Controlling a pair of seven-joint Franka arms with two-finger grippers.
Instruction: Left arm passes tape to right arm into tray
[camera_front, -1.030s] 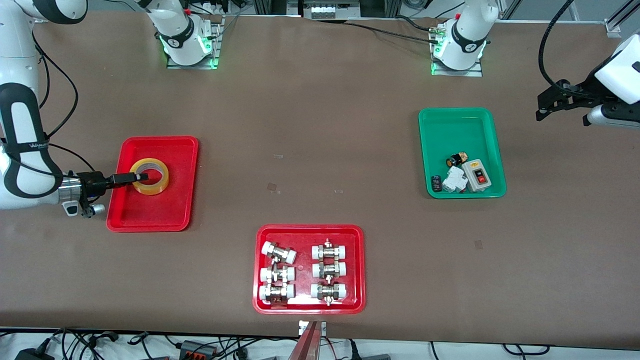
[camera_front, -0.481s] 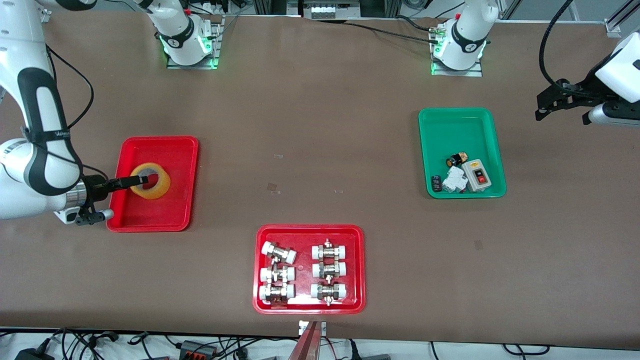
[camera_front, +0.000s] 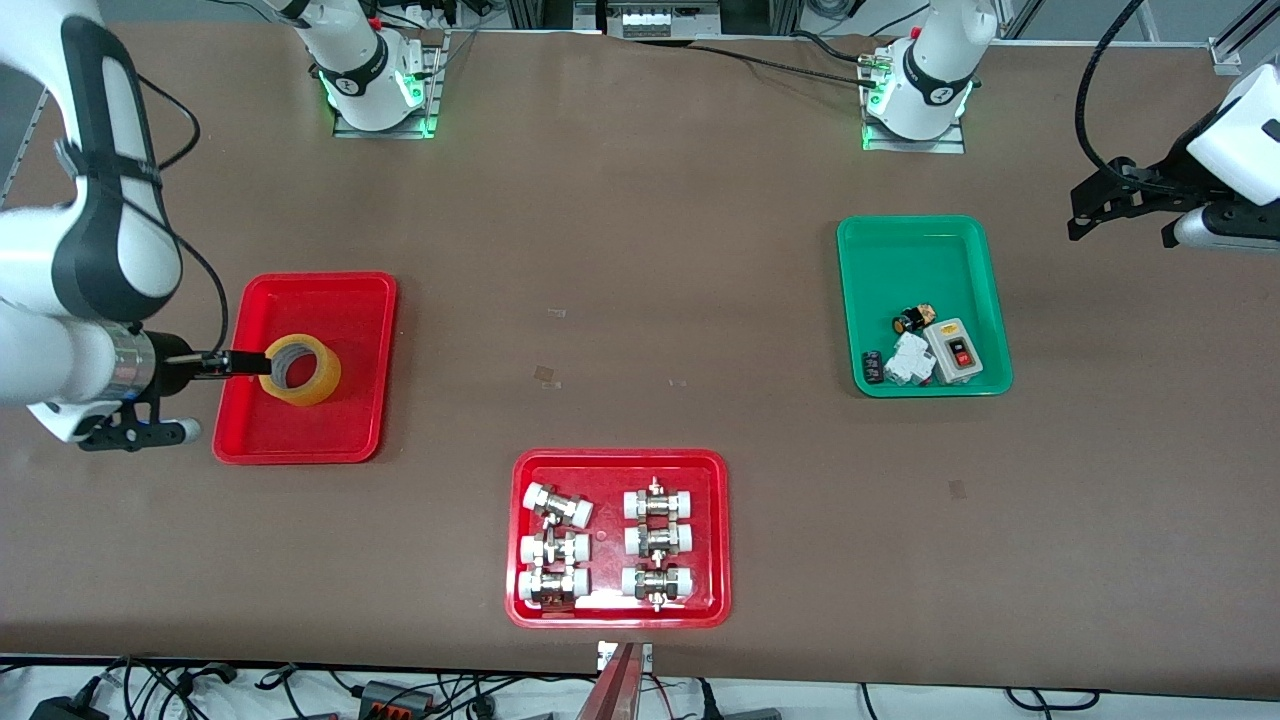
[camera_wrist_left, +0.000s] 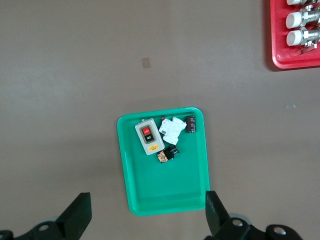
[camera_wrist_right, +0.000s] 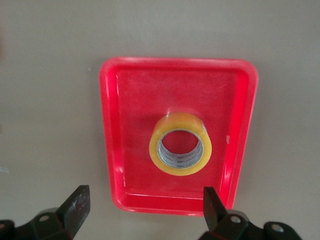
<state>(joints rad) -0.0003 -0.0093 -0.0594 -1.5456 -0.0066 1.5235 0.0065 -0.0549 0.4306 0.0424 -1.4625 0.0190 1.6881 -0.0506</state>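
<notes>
Tape (camera_front: 299, 369) in the tray (camera_front: 350, 300) toward the right arm's end of the table (camera_front: 640, 250), right end effector (camera_front: 243, 361) above it.

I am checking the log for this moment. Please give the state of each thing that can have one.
tape: lying flat in the tray, released
tray: holds only the tape
right end effector: open, above the tray
left end effector: open, empty, high over the green tray, arm waiting

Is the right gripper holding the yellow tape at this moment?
No, in the right wrist view the tape lies flat in the red tray, and the right gripper is open above it, its fingers apart from the roll.
</notes>
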